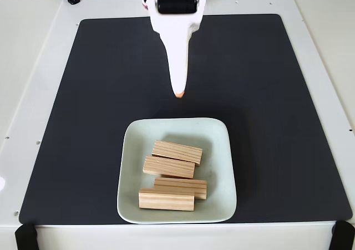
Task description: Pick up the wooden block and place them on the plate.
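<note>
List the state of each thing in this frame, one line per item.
Wooden blocks: all four lie flat on the plate, bunched together, some touching or overlapping.
Plate: upright on the mat, near its front edge, holding the blocks.
Gripper: empty, fingers together, tip pointing down over the mat behind the plate.
Mat: flat on the table.

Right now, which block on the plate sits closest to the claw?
The topmost wooden block in the fixed view, at the plate's far side. The other three lie below it, farther from the claw.
</note>
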